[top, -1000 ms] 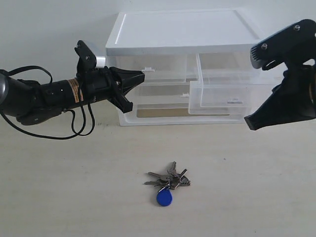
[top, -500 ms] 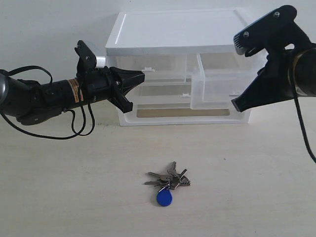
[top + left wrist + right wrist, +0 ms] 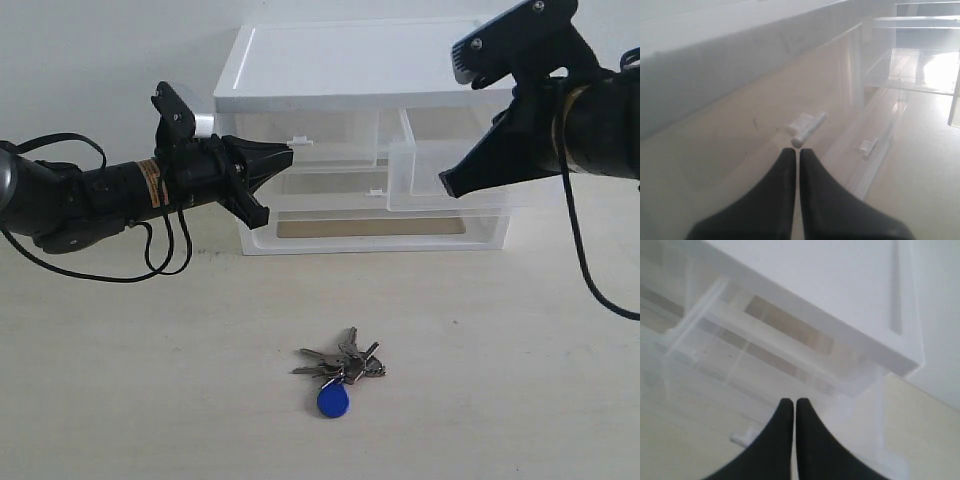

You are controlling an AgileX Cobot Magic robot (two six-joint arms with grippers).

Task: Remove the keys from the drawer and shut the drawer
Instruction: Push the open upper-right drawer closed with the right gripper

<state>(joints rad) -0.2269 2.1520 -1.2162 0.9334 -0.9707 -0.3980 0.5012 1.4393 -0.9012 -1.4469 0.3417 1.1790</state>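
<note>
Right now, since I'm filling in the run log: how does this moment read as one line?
drawer: partly out | keys: on table | right tool: shut, tip at drawer front | left tool: shut, by left-hand drawer tab

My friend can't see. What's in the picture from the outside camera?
A bunch of keys with a blue tag lies on the table in front of a white cabinet. The right end effector, shut, is at the front of the clear right-hand drawer, which sticks out a little. The left end effector points at the cabinet.
</note>
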